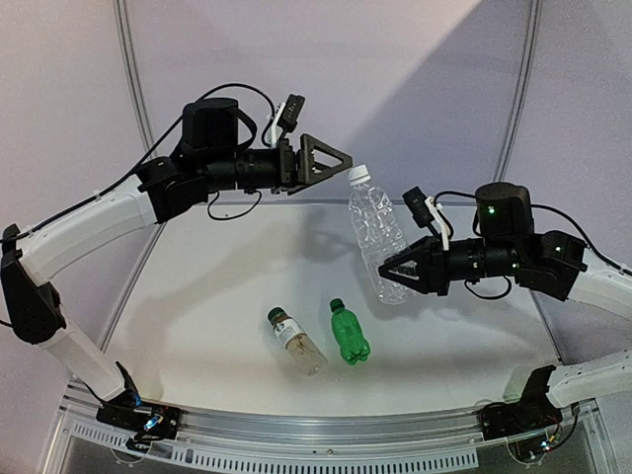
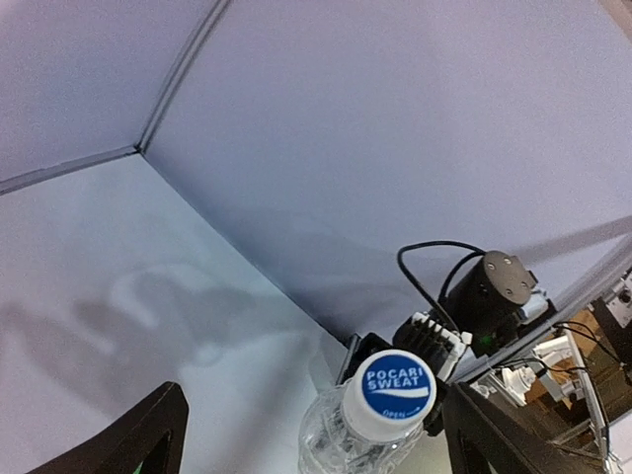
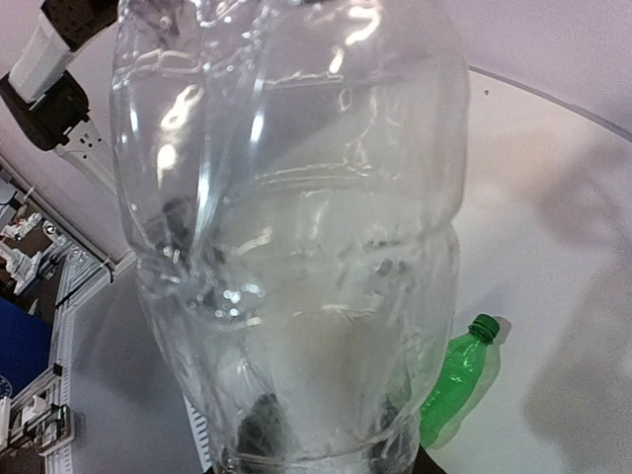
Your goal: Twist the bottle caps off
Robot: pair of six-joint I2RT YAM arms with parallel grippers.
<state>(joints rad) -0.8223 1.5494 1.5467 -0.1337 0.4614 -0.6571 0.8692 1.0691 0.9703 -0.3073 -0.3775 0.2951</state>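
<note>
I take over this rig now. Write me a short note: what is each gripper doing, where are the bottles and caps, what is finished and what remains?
The left gripper is open, one jaw on either side of the white cap, not gripping it.
The right gripper is shut on the clear ribbed bottle, low on its body, holding it above the table.
The green bottle and the labelled bottle lie on the table, with their dark green caps on.
Done: no cap is off. I cannot tell whether the white one is loosened.
Left: all three caps.
</note>
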